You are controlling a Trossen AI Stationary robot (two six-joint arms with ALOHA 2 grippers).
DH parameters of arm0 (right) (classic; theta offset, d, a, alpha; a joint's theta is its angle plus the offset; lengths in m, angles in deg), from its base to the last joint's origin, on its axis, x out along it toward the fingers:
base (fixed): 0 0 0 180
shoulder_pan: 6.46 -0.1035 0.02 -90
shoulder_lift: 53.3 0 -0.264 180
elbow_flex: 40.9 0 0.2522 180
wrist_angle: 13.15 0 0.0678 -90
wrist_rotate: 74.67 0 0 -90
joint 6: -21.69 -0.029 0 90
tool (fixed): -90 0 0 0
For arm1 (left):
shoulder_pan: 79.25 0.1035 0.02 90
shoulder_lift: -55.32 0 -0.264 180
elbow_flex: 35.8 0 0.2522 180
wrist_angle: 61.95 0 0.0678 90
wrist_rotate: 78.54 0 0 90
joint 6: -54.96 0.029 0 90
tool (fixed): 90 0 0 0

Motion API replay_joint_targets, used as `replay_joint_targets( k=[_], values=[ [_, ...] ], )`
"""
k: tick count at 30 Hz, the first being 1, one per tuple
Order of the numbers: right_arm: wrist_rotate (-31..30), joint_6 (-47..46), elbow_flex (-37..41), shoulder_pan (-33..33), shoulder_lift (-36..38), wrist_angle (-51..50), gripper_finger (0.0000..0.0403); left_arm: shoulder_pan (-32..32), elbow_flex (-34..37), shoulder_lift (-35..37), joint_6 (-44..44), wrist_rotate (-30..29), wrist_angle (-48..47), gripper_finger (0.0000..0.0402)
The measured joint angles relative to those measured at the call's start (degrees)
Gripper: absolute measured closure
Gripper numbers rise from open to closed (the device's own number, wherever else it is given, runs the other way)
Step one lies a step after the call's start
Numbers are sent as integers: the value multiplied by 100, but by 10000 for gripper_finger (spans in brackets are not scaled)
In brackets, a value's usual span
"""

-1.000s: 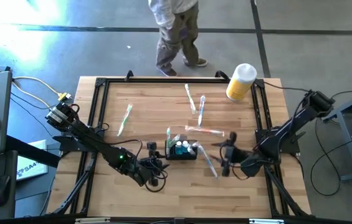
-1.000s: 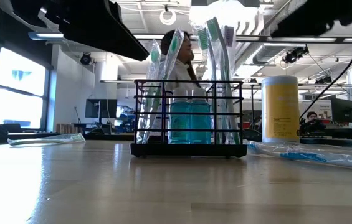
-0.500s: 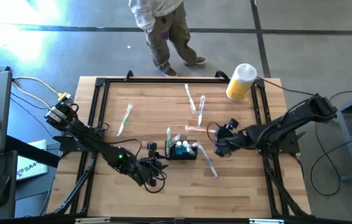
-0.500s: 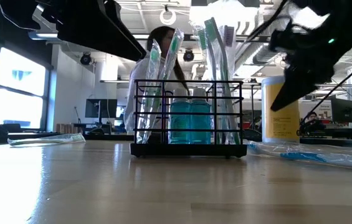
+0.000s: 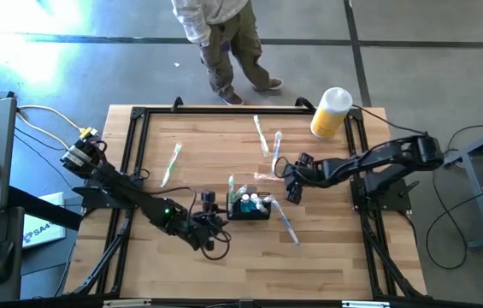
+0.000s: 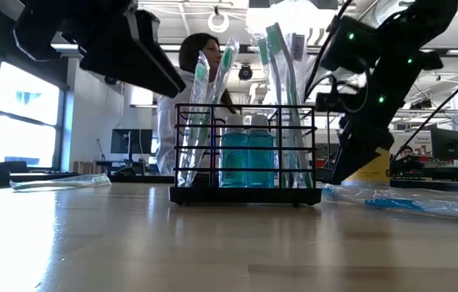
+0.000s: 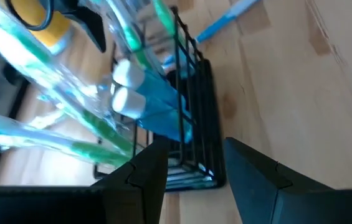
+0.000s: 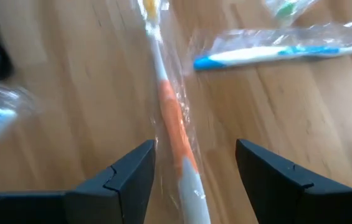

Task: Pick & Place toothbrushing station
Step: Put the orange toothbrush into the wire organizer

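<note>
High view: wooden counter (image 5: 224,265) in a black frame, with the toothbrushing station (image 5: 250,208), a small black wire-mesh caddy, standing near its middle, holding two teal bottles and several wrapped toothbrushes. Left gripper (image 5: 209,224) lay just beside the caddy on the left arm's side, not touching it as far as could be seen; right gripper (image 5: 291,181) hovered past the caddy's other side, above a wrapped orange toothbrush (image 5: 280,179). Loose wrapped toothbrushes included a green one (image 5: 171,163) well apart toward the left arm and a blue one (image 5: 285,221) just beside the caddy. Yellow cylinder with white cap (image 5: 330,112) stood at the far right corner; a person (image 5: 228,43) stood beyond the far edge. Low view: caddy (image 6: 245,154) upright on the counter, brushes rising well above its rim, both arms hanging dark to either side. Left wrist view: left gripper (image 7: 195,162), jaws parted and empty, the caddy's (image 7: 191,124) wire end directly ahead of the gap, white-capped bottles showing inside. Right wrist view: right gripper (image 8: 194,158), jaws spread wide and empty, the orange toothbrush (image 8: 172,121) lying on the counter in line with the gap, a blue-handled wrapped brush (image 8: 269,53) beyond it.
</note>
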Motion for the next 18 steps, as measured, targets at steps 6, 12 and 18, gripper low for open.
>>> replay_joint_targets(
  k=[6,12,18],
  values=[
    [-21,268,-25,112,-620,241,188,250,0,-2,-259,641,-175,252],
    [-104,34,-43,132,-882,356,194,376,-2,0,-360,1006,-123,252],
    [66,-250,-34,132,-898,303,277,376,-6,0,-724,1105,-88,252]
  ],
)
